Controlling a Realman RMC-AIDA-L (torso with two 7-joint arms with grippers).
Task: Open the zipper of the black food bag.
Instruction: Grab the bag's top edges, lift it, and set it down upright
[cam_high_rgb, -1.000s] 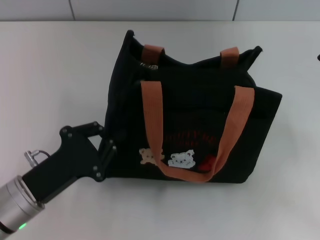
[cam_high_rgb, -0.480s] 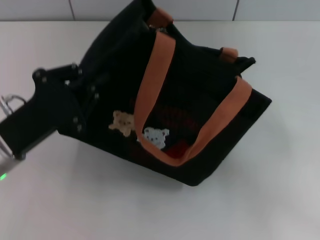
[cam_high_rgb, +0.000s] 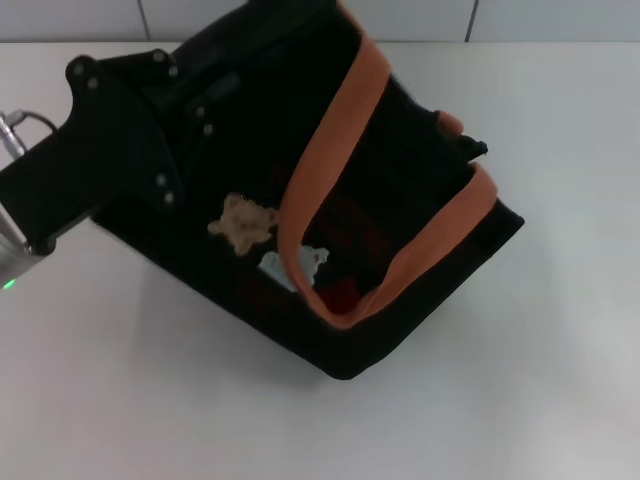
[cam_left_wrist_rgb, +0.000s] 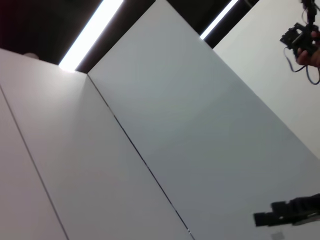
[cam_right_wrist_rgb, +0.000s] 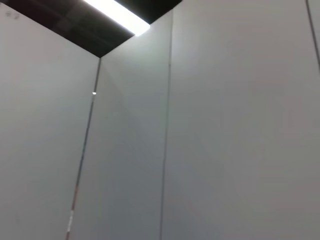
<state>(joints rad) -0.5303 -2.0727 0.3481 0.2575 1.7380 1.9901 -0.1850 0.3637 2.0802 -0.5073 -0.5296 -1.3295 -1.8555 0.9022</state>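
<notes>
The black food bag (cam_high_rgb: 410, 180) hangs tilted in the head view, its left end raised and its lower right corner near the white table (cam_high_rgb: 560, 330). My left gripper (cam_high_rgb: 200, 95) is shut on the bag's left side wall and holds it up. An orange-brown handle (cam_high_rgb: 330, 160) loops down over the front, across the bear patches (cam_high_rgb: 242, 222). The bag's top rim runs off the top of the picture, so the zipper is out of view. My right gripper does not show in any view.
A tiled wall (cam_high_rgb: 300, 18) stands behind the table's far edge. Bare tabletop lies in front of and to the right of the bag. Both wrist views show mostly white wall panels (cam_right_wrist_rgb: 225, 125) and ceiling lights (cam_left_wrist_rgb: 92, 32).
My left gripper has risen with the bag's side in its hold. The bag went from standing upright on the table to tilted and lifted.
</notes>
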